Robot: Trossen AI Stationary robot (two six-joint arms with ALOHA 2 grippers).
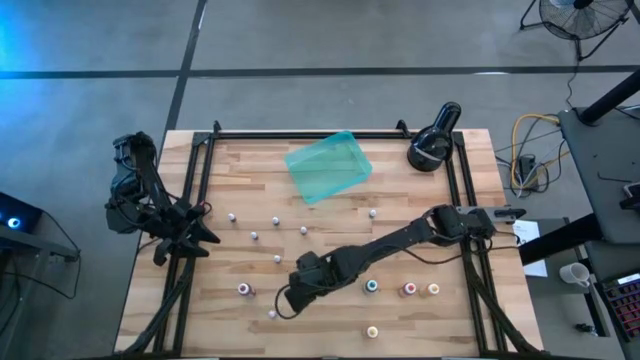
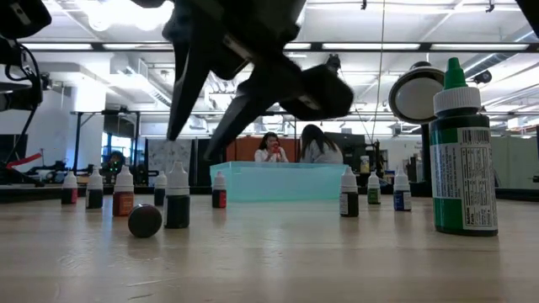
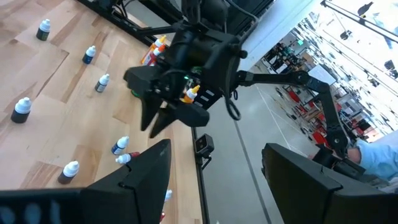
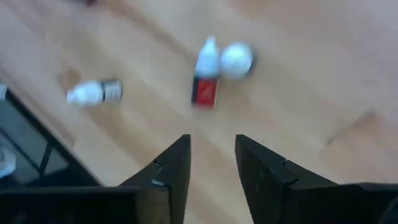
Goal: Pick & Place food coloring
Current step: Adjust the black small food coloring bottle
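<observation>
One red bottle point(image 4: 204, 87) lies beyond right claw point(image 4: 211, 158).

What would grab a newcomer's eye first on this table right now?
The right gripper hangs low over the table's front, fingers parted and empty. A translucent teal tray sits tilted near the back edge. Tiny white-capped food coloring bottles lie scattered across the wood between them.

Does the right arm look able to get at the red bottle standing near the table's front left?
Probably yes. The right gripper hangs just short of the red bottle, fingers apart and empty, with bare wood between them. A white-capped bottle beside the red one could crowd a grasp. The left gripper waits at the table's left edge.
</observation>
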